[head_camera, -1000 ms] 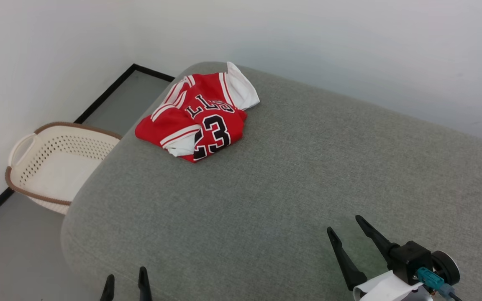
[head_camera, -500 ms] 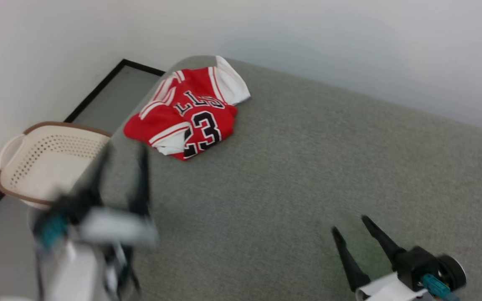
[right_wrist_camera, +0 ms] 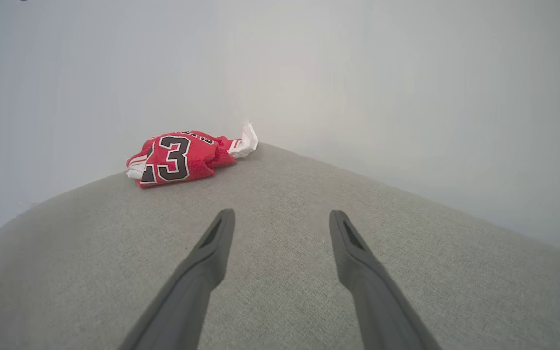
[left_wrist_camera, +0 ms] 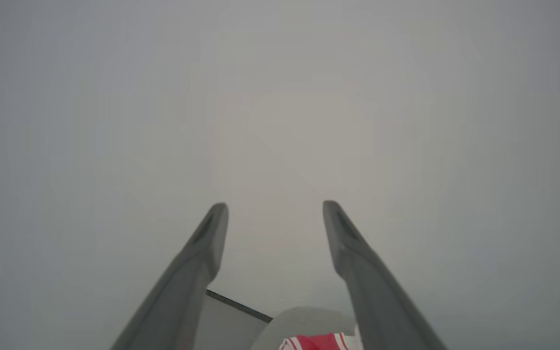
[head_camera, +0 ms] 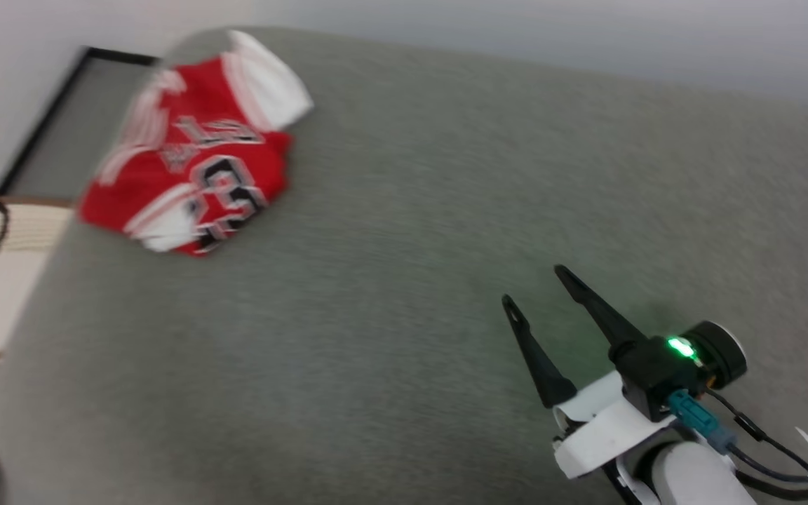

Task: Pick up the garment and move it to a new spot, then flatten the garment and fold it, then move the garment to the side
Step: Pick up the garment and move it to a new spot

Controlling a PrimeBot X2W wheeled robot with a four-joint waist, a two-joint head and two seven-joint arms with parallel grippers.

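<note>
Left jaws and right jaws both spread wide, pinching nothing. Garment (right_wrist_camera: pixel 178 158) heaped in a crumple on the grey cushion (right_wrist_camera: pixel 406 233), well ahead and to the left of the right jaws, low beneath and beyond the left jaws. Probably light, soft and limp, so expect sagging and trailing rather than a lift in one piece; best pinched at a raised fold or the white sleeve end (right_wrist_camera: pixel 246 141), deep enough to hold.

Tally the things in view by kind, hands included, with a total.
Cushions: 1, the grey cushion.
Garments: 1, the red jersey, crumpled on it.
Baskets: 1, the cream basket, blurred, at the left edge.
Robot hands: 2, the left hand and right hand, both open, empty.
Total: 5.
</note>
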